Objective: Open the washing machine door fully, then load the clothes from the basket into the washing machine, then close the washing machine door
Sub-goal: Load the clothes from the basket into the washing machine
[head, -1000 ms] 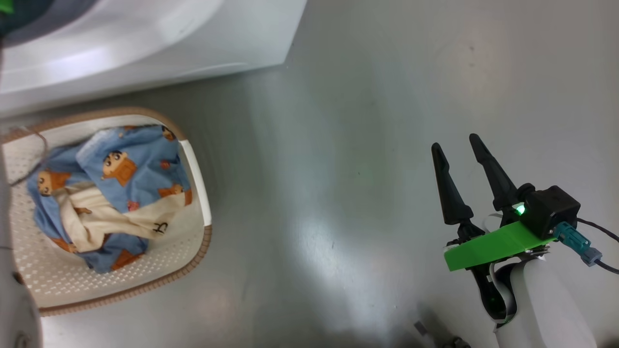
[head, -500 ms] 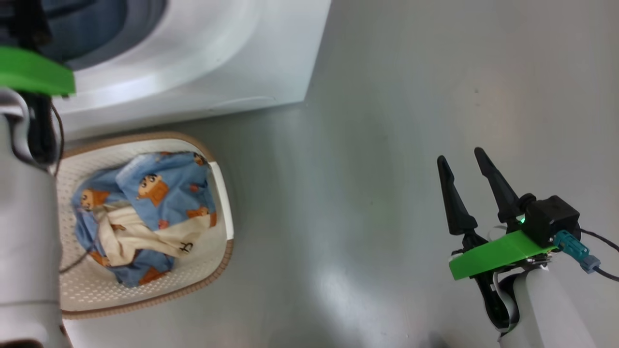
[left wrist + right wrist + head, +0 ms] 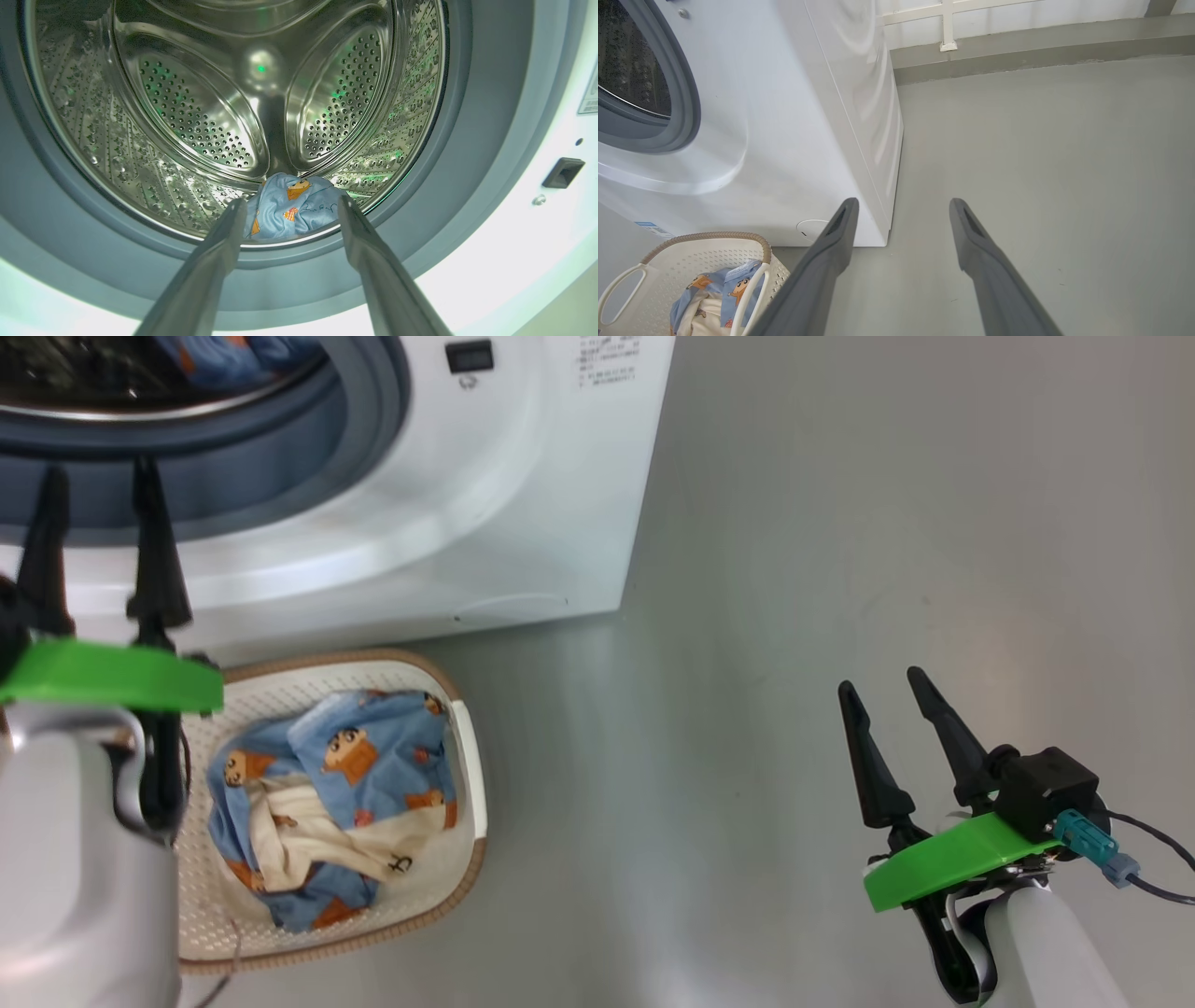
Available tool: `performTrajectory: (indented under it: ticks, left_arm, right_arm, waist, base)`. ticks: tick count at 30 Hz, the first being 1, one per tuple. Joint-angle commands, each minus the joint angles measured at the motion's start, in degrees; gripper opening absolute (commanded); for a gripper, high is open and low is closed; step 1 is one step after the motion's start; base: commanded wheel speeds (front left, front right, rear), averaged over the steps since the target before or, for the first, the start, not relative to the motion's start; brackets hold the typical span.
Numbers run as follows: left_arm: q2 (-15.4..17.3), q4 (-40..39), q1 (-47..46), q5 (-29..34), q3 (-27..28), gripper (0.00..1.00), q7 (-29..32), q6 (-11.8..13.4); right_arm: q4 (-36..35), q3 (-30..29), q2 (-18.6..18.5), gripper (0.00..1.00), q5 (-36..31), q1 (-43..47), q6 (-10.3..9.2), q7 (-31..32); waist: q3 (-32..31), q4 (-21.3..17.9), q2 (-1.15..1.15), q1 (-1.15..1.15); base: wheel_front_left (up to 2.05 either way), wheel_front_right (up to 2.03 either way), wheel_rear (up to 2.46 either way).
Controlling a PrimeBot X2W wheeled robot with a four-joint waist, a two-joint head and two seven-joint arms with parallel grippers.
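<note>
My left pincer gapes empty at ten o'clock before the washing machine drum, where a bear-print piece lies. More clothes fill the basket at seven. My right pincer, four o'clock, spread, empty.

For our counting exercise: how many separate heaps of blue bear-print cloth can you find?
2. One heap lies low at the front of the drum of the washing machine; the other heap sits in the basket before it. More pieces may be hidden beneath.
</note>
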Motion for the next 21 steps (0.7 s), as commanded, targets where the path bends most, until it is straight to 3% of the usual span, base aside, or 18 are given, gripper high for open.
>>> performTrajectory:
  ticks: [1,21]
  left_arm:
    - [1.92,-2.1,1.29,0.06,1.84,1.0,-0.29,-0.17]
    - [-3.42,-15.74,26.08,4.42,7.26,1.0,-0.29,-0.17]
  right_arm:
    - [-1.06,1.6,0.18,1.0,-0.11,1.23,0.36,-0.69]
    - [-0.03,2.5,0.18,1.0,1.34,6.92,0.36,-0.69]
  waist:
    - [-2.02,0.35,0.0,0.0]
    - [-15.8,-1.1,0.0,0.0]
  base:
    - [0.0,0.0,0.0]
    - [0.0,0.0,0.0]
